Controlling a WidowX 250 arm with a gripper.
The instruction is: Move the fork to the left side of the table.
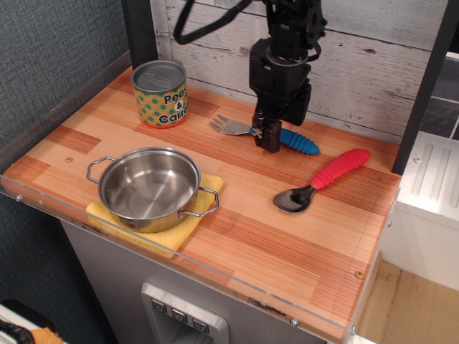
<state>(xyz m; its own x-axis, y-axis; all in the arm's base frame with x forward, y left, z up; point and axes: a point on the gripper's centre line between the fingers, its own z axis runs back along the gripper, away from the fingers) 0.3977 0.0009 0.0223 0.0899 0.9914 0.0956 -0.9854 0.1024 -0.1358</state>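
Black gripper straddled my one blue-handled silver fork; grip unclear; one red-handled spoon, one steel pot nearby.

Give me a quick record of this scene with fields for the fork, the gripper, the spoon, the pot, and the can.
fork: on the table, blue handle, tines toward the can
gripper: down at the fork's handle near the neck, grasp state unclear
spoon: red handle, right of the fork
pot: empty, on a yellow cloth, front left
can: upright, back left corner
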